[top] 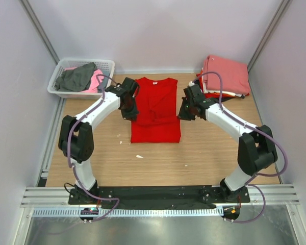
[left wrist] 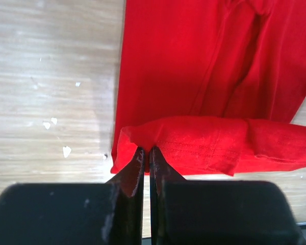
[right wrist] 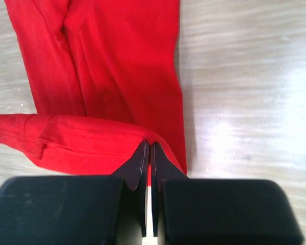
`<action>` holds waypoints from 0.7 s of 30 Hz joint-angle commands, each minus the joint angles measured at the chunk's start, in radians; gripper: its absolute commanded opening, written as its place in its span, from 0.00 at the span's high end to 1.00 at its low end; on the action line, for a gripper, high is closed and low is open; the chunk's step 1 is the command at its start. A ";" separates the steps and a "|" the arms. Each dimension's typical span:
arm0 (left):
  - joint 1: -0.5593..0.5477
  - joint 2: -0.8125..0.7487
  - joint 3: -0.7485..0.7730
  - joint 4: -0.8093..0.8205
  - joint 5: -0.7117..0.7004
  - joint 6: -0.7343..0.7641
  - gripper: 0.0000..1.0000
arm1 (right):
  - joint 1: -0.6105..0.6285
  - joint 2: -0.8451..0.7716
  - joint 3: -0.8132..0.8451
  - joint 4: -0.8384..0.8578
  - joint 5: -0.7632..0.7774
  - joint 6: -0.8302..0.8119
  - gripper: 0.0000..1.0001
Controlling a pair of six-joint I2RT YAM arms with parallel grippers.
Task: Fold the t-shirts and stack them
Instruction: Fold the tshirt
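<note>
The bright red short-sleeved cloth t-shirt (top: 155, 115) lies flat at the middle of the pale wooden table (top: 214, 153), its long axis running straight away from the arm bases. The left hand (top: 128, 108) is clenched on a stitched edge at the shirt's left side. The right hand (top: 186, 109) grips the same edge at its right side, level with the left and about halfway along the shirt. I judge the coming fold travels along that axis, with both hands equally near. A folded salmon-pink t-shirt stack (top: 227, 74) sits at the far right corner.
</note>
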 commanded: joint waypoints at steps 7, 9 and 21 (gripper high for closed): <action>0.059 0.210 0.258 -0.090 0.013 0.079 0.99 | -0.051 0.220 0.182 0.047 -0.080 -0.068 0.99; 0.071 0.270 0.304 -0.107 0.020 0.084 0.94 | -0.067 0.265 0.217 0.047 -0.100 -0.074 0.94; 0.194 0.539 0.943 -0.409 0.090 0.138 0.42 | -0.153 0.347 0.501 -0.093 -0.113 -0.105 0.26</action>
